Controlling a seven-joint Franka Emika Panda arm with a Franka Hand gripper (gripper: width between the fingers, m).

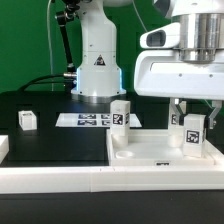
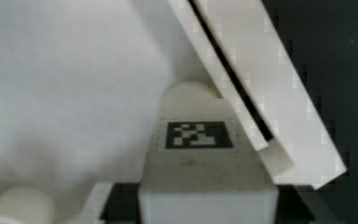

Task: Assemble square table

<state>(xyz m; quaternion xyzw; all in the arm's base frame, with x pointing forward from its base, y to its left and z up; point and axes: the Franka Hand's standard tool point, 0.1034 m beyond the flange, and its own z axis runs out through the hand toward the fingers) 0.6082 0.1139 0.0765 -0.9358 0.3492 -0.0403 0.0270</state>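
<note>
The white square slab with a raised rim lies at the front on the exterior view's right. My gripper hangs over its right part, shut on a white tagged leg that stands upright at the slab. In the wrist view the leg sits between my two black finger pads, at my gripper, with the slab's surface and rim beyond it. A second leg stands at the slab's far left corner. A third leg lies on the black table at the left.
The marker board lies flat in front of the robot base. The long white border rail runs along the front. A white block shows at the left edge. Another tagged leg is half hidden behind my finger.
</note>
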